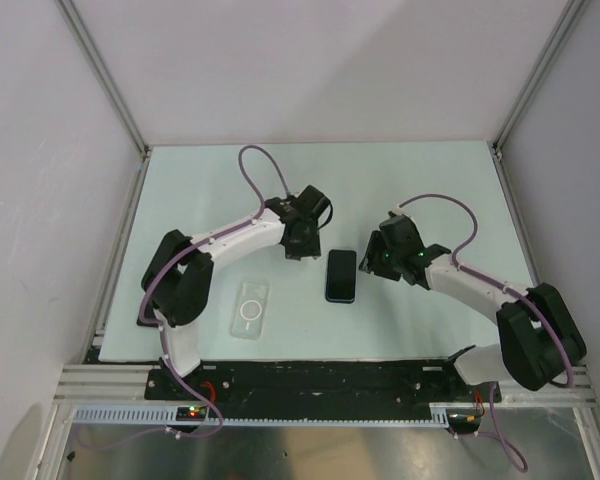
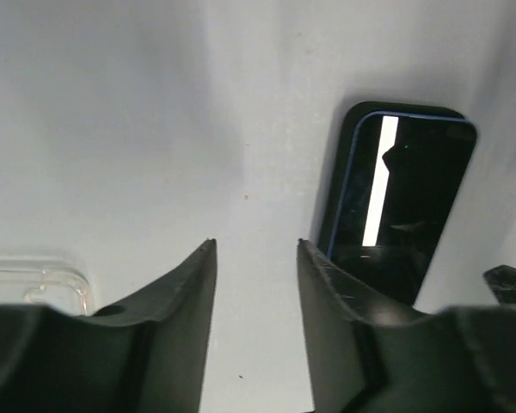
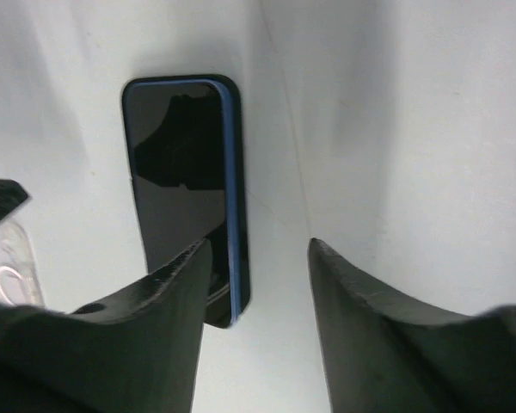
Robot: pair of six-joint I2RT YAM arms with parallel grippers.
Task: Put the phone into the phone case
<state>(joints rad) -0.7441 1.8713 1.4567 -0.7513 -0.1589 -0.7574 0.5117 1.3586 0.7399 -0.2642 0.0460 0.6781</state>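
Observation:
The phone lies flat, screen up, in the middle of the table; it is black with a thin blue rim. It also shows in the left wrist view and in the right wrist view. The clear phone case, with a white ring, lies to its left; a corner shows in the left wrist view. My left gripper is open and empty, just left of the phone's far end. My right gripper is open and empty, just right of the phone.
The pale green table mat is walled in by white panels with metal posts at the back corners. A black rail with the arm bases runs along the near edge.

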